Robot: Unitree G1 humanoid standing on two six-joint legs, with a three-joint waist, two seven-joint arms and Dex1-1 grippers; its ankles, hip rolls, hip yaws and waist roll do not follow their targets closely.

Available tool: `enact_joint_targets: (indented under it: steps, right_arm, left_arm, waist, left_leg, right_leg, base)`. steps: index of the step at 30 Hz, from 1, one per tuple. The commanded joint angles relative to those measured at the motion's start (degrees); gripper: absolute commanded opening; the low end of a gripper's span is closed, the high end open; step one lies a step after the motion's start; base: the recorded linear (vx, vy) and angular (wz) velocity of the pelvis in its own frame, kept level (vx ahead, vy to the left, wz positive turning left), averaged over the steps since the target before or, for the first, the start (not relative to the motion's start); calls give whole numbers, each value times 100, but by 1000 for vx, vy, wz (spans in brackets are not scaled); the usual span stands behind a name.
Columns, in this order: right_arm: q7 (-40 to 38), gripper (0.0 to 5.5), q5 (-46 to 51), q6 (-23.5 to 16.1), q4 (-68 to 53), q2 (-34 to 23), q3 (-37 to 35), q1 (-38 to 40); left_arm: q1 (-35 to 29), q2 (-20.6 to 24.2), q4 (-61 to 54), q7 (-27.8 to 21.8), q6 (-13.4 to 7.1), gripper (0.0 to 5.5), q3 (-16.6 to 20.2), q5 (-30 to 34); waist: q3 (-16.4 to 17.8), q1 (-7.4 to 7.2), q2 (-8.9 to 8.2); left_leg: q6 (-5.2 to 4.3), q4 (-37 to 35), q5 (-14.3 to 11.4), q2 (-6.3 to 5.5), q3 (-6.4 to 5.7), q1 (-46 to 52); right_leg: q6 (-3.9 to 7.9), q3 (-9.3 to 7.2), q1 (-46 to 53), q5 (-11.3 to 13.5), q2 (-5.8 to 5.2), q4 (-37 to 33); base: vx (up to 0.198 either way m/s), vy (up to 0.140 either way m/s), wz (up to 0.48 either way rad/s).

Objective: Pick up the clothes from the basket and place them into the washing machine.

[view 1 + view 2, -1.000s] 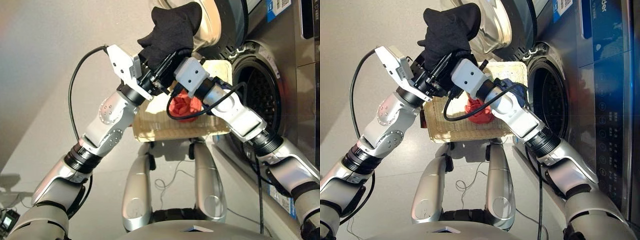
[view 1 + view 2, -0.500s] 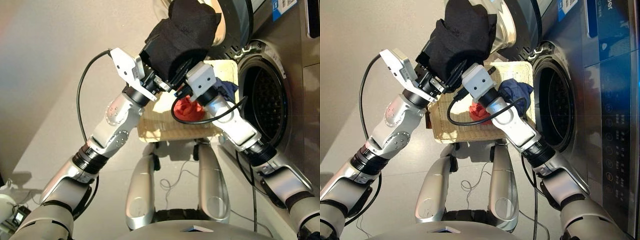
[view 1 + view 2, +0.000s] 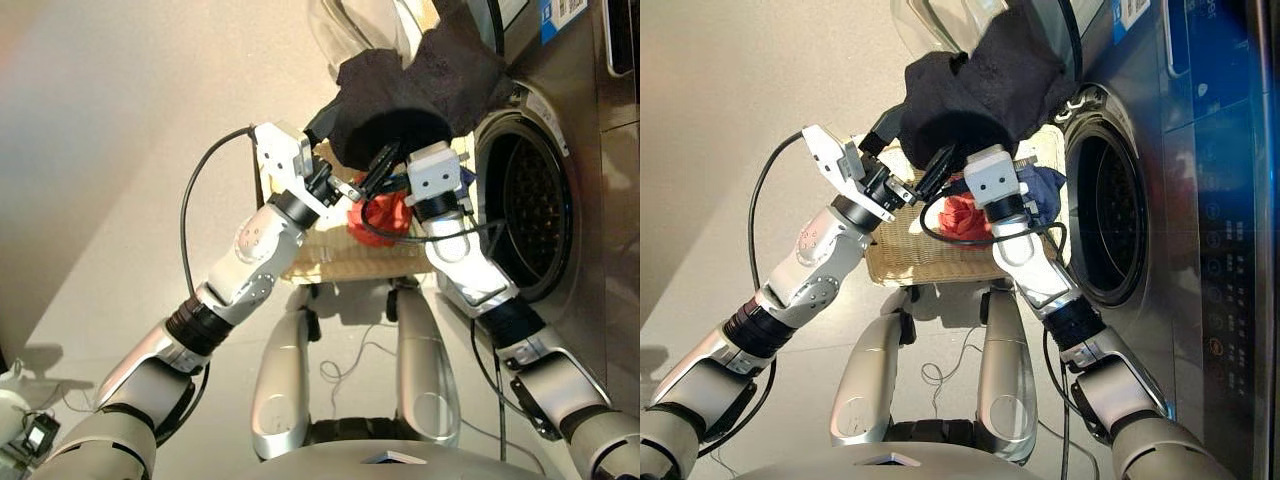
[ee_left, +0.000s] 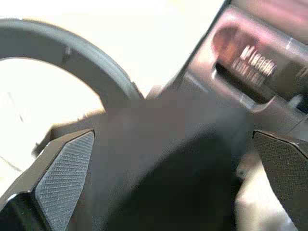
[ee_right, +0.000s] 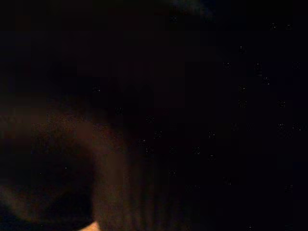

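Both arms are raised in front of the washing machine [image 3: 560, 190], the right hand alone carrying the black cloth bundle [image 3: 415, 85], level with the upper rim of the open porthole [image 3: 525, 200] and just left of it. The bundle hangs in front of the round glass door [image 3: 355, 30], which stands swung open above the basket. The left hand [image 3: 350, 185] reaches up under the bundle; in the left wrist view its two ribbed black fingers [image 4: 65, 175] stand wide apart with dark cloth lying between them, so it is open and not holding the cloth. The right hand [image 3: 395, 160] is buried in the bundle; its wrist view is filled with black cloth. Below the arms lies the cream-white wicker basket [image 3: 910, 255], holding the orange-red bundle [image 3: 962, 215] and, beside it toward the machine, the dark blue bundle [image 3: 1042, 182]. The perforated metal drum [image 3: 535, 195] shows inside the porthole.
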Motion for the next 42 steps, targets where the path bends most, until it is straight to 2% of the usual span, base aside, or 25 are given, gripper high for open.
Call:
enact_joint_targets:
  steps: [1, 11, 19, 23, 25, 27, 30, 32, 33, 35, 37, 38, 39, 42]
  right_arm:
    - [-422, 0, 58, -574, -183, 179, -217, 171]
    - [-648, 0, 711, -643, 1447, 486, -445, 415]
    - [-992, 0, 1410, -835, 2295, 663, -866, 143]
    - [-1295, 0, 1965, -1068, 2508, 706, -1373, -100]
    - [-1493, 0, 2190, -1176, 2628, 604, -1689, -289]
    - [-1640, 0, 2375, -1242, 2707, 467, -1963, -447]
    - [-1990, 0, 2761, -1434, 2876, 103, -2570, -745]
    - [-2103, 0, 2902, -1468, 2953, -123, -2786, -893]
    - [-2234, 0, 3038, -1551, 3026, -314, -2988, -986]
    - [-2326, 0, 3181, -1577, 3143, -574, -3133, -1149]
    - [-2446, 0, 3391, -1647, 3245, -861, -3307, -1311]
    - [-2459, 0, 3507, -1684, 3252, -981, -3351, -1398]
    - [-2456, 0, 3654, -1691, 3333, -1124, -3391, -1469]
    - [-2395, 0, 4082, -1720, 3526, -1576, -3486, -1747]
  left_arm:
    - [99, -37, -716, 268, -598, 550, 148, 393]
    - [180, -336, -763, 1017, -854, 550, 442, 793]
    - [149, -456, -816, 1298, -907, 550, 448, 861]
    - [107, -481, -831, 1420, -944, 550, 453, 890]
    - [101, -500, -857, 1438, -943, 550, 439, 850]
    - [83, -497, -864, 1438, -931, 550, 435, 842]
    - [71, -492, -830, 1445, -903, 550, 396, 786]
    - [47, -487, -813, 1439, -886, 550, 387, 773]
    - [45, -479, -800, 1449, -886, 550, 390, 755]
    - [26, -468, -805, 1446, -881, 550, 376, 711]
    - [14, -449, -837, 1426, -878, 550, 367, 640]
    - [1, -425, -844, 1390, -869, 550, 351, 596]
    - [-14, -408, -861, 1334, -860, 550, 343, 538]
    - [-22, -370, -933, 1260, -826, 550, 316, 413]
  waist:
    - [-157, -35, -106]
    - [-263, 23, -144]
    - [-287, 99, -64]
    - [-281, 137, 12]
    - [-244, 169, 56]
    - [-240, 185, 95]
    - [-198, 218, 170]
    - [-210, 228, 199]
    - [-196, 231, 219]
    - [-197, 252, 250]
    - [-171, 275, 290]
    - [-165, 271, 303]
    - [-153, 286, 318]
    - [-120, 304, 361]
  left_leg:
    - [-166, 1202, -711, 164, -252, -434]
    - [-155, 1734, -951, 204, -357, -802]
    - [-161, 1916, -1024, 235, -355, -969]
    - [-161, 1992, -1054, 238, -363, -1045]
    - [-153, 2118, -1138, 235, -376, -1106]
    - [-146, 2121, -1096, 214, -389, -1194]
    - [-144, 2269, -1195, 213, -411, -1337]
    - [-138, 2279, -1147, 197, -416, -1455]
    - [-142, 2351, -1224, 205, -430, -1493]
    - [-138, 2362, -1172, 192, -434, -1603]
    - [-150, 2480, -1261, 188, -472, -1730]
    - [-148, 2467, -1194, 181, -467, -1803]
    - [-158, 2539, -1260, 187, -464, -1860]
    - [-169, 2630, -1209, 200, -448, -2089]
  right_leg:
    - [487, 227, 310, 215, -176, -423]
    - [417, 210, -62, -76, -116, 190]
    - [373, 242, -240, -180, -69, 384]
    - [365, 237, -321, -252, -64, 482]
    - [354, 238, -385, -330, -53, 605]
    - [348, 235, -471, -302, -61, 613]
    - [346, 260, -616, -397, -51, 770]
    - [341, 261, -730, -351, -55, 772]
    - [342, 265, -774, -427, -54, 858]
    - [340, 267, -887, -382, -62, 868]
    - [343, 298, -1030, -473, -47, 1010]
    - [335, 313, -1103, -412, -51, 997]
    - [338, 328, -1161, -478, -50, 1070]
    - [333, 378, -1407, -418, -53, 1157]
  base:
    - [0, 0, 0]
    - [0, 0, 0]
    - [0, 0, 0]
    - [0, 0, 0]
    - [0, 0, 0]
    - [0, 0, 0]
    - [0, 0, 0]
    - [0, 0, 0]
    - [0, 0, 0]
    - [0, 0, 0]
    - [0, 0, 0]
    - [0, 0, 0]
    - [0, 0, 0]
    - [-37, -2, 34]
